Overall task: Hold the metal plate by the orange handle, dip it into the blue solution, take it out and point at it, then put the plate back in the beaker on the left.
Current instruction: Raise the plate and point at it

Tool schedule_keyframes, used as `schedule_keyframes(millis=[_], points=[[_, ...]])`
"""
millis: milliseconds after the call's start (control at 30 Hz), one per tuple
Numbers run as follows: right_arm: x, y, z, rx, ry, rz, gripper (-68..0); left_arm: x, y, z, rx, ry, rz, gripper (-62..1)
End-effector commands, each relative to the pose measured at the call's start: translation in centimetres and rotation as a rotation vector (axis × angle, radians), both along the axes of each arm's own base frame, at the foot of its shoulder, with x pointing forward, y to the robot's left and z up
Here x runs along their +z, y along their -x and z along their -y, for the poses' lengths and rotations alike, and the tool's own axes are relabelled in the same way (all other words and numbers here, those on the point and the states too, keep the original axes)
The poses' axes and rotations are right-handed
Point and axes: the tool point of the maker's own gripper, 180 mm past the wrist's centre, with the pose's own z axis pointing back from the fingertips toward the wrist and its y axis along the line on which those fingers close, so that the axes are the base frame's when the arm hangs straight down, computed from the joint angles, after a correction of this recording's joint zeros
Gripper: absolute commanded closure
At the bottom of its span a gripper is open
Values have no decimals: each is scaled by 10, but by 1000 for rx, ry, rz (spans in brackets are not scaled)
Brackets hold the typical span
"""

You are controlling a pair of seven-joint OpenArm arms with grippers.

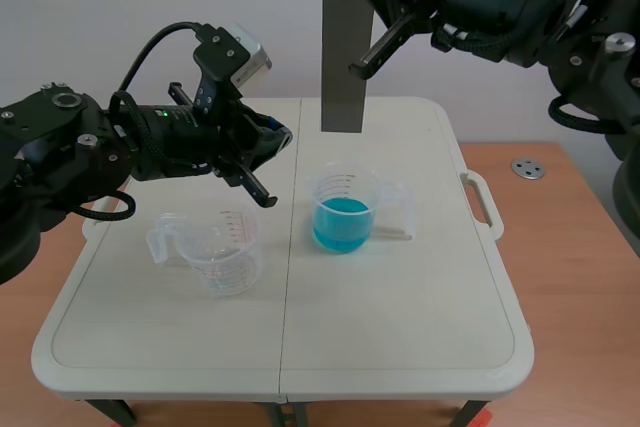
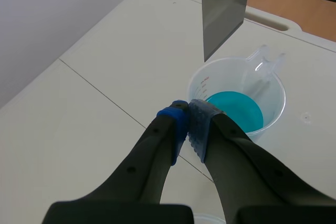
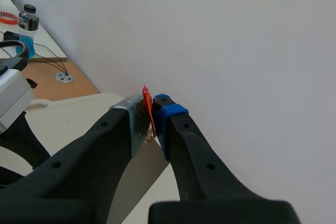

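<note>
Your left end effector (image 2: 188,120) is squeezed shut with nothing in it, just over the empty beaker (image 1: 225,252). Ahead of it sits the beaker of blue solution (image 2: 236,109). The metal plate (image 1: 346,57) hangs above that one, its orange handle (image 3: 147,106) pinched tight in your right end effector (image 3: 152,116).

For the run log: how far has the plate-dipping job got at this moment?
Done: the right jaws are shut on the orange handle, the metal plate hanging upright above the blue solution. In hand: the left jaws, shut, have the plate ahead of them, so pointing may be under way; whether it was dipped I cannot tell. Left: setting the plate in the empty beaker on the left.
</note>
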Motion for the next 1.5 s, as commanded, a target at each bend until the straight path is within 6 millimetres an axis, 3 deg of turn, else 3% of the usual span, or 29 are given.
schedule_keyframes(millis=[0,133,300,433,800,1000,1167,1300,1467], points=[[17,0,3,-2,-19,46,-13,13,-6,1,4,23,33,-18],[17,0,3,-3,-19,47,-13,11,-6,0,8,11,22,-18],[17,0,3,-3,-19,47,-13,4,-7,-25,57,-38,24,-18],[17,0,3,-3,-19,47,-13,7,0,-59,112,-69,65,-18],[17,0,3,-2,-19,47,-13,12,46,-174,284,-255,116,-18],[17,0,3,-3,-19,47,-13,-1,80,-242,423,-391,65,-18],[17,0,3,-2,-20,47,-13,-21,122,-286,514,-480,-22,-18],[17,0,3,-2,-20,47,-13,-45,165,-302,527,-532,-135,-18],[19,1,2,2,-28,52,-13,-76,221,-302,513,-555,-287,-18]])
